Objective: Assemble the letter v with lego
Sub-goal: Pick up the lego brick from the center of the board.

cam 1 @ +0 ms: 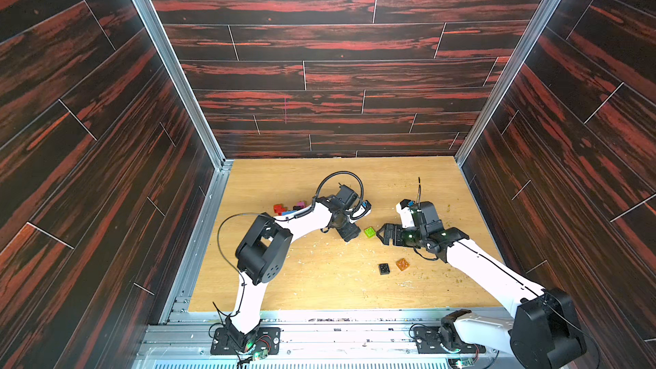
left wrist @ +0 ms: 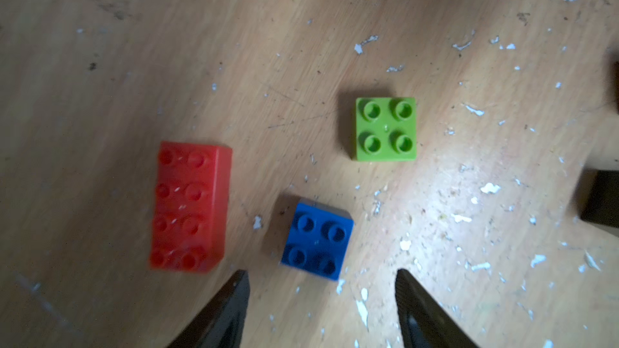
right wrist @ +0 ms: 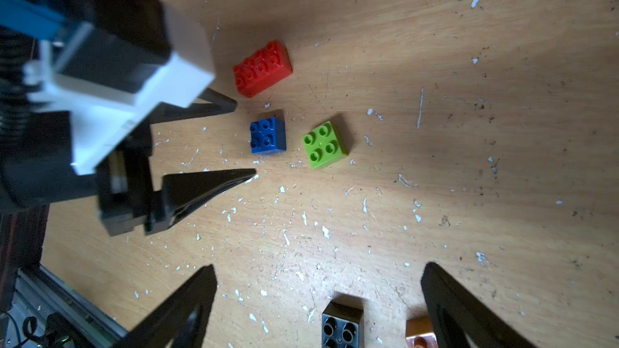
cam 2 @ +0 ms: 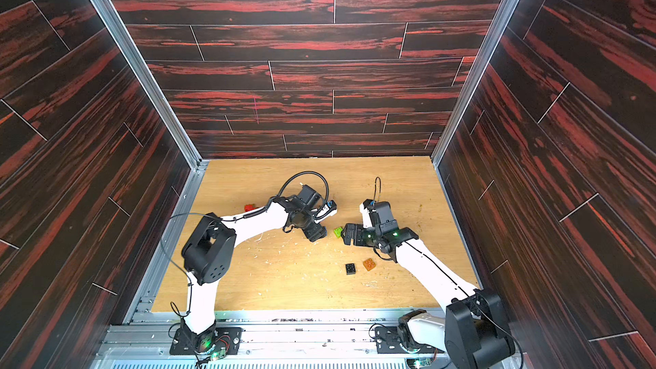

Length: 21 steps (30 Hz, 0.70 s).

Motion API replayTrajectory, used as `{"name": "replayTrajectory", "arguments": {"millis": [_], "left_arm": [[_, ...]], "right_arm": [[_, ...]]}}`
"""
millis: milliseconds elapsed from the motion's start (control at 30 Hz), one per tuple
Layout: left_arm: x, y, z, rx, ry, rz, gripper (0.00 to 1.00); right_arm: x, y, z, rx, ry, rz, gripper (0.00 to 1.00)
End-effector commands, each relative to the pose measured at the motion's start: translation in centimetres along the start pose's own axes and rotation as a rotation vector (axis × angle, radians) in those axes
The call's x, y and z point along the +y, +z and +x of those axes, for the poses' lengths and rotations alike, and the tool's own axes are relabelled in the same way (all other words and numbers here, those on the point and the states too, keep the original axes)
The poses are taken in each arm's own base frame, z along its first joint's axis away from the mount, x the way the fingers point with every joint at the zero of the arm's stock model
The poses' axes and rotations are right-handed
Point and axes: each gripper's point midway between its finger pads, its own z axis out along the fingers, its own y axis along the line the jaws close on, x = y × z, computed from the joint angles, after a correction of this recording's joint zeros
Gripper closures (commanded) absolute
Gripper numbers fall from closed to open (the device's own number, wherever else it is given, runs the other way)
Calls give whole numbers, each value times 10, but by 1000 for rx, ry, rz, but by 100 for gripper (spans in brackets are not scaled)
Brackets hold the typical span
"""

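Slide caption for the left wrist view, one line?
Left gripper open over the table; blue brick just ahead, red oblong brick and lime green brick lying separately, studs up.

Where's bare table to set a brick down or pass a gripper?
Free: far strip of table along the back wall; front patch between left arm and black brick. Crowded: centre, with left gripper, right gripper, lime brick, blue brick, red brick close together.

Red oblong (left wrist: 191,207), blue sq (left wrist: 316,241), lime sq (left wrist: 386,128) studs-up, apart; black (cam 1: 384,269) beside orange (cam 1: 402,264).
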Motion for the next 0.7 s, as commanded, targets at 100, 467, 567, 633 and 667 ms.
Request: {"name": "replayTrajectory", "arguments": {"millis": [100,467,567,633,667], "left_arm": [[-2,13,4,42,7,32,29],[-3,22,16,79,12,34,36],[-4,24,18,87,21,42,37],[-4,25,19,94,25,41,37],[-4,26,20,99,25,45,38]], "right_arm": [[2,-4,3,-2,3,-3,2],[2,-2,3,-1,7,-11,1],[1,0,4,4,9,-8,2],[1,0,4,4,6,-8,2],[1,0,5,5,8,-8,2]]}}
